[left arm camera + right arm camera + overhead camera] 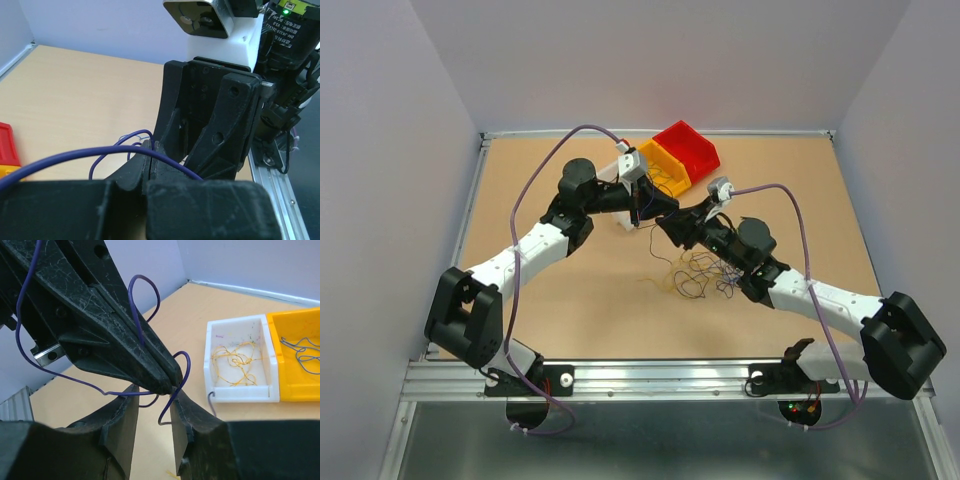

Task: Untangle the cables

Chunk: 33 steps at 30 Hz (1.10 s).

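From above, the white bin [240, 392] near the bench's far edge is mostly hidden under the left arm [535, 245], and the cables [695, 272] mid-bench are too fine to tell apart. The red bin [6, 142] is cut by the left wrist view's left edge, the yellow bin [295, 385] by the right wrist view's right edge.

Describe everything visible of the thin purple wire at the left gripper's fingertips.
The thin purple wire is one hair-fine, plastic-coated strand, curling in loose loops. The left gripper, shut, pinches it at its tips, above the wooden table. It arcs away on both sides; one stretch hangs between the open fingers of the right gripper; contact there is unclear.
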Available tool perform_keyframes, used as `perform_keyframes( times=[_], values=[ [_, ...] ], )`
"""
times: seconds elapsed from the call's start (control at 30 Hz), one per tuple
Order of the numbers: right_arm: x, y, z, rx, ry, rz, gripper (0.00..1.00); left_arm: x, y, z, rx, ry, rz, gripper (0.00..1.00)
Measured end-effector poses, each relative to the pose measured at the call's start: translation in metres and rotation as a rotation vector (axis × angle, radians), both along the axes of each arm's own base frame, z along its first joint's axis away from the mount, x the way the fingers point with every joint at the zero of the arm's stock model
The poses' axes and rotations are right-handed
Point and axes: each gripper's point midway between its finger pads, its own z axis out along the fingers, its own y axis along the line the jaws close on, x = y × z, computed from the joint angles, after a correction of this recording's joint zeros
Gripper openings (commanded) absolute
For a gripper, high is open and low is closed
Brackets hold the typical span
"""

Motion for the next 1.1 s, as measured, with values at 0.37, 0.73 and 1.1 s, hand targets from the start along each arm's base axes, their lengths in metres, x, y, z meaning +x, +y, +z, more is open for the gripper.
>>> perform_keyframes(
  times=[0.37,0.73,1.1],
  values=[
    [0.002,-0.003,0.009,0.031,-0.021,-0.02,0.01,-0.007,-0.001,0.007,-0.025,0.01,-0.035,0.21],
    [0.032,-0.068,0.019,0.088,0.021,-0.409,0.01,0.014,0.003,-0.01,0.022,0.013,0.082,0.71],
    [0.083,-0.164,0.026,0.001,0.077,-0.873,0.01,0.074,-0.006,-0.06,0.188,0.115,0.236,0.73]
  ],
)
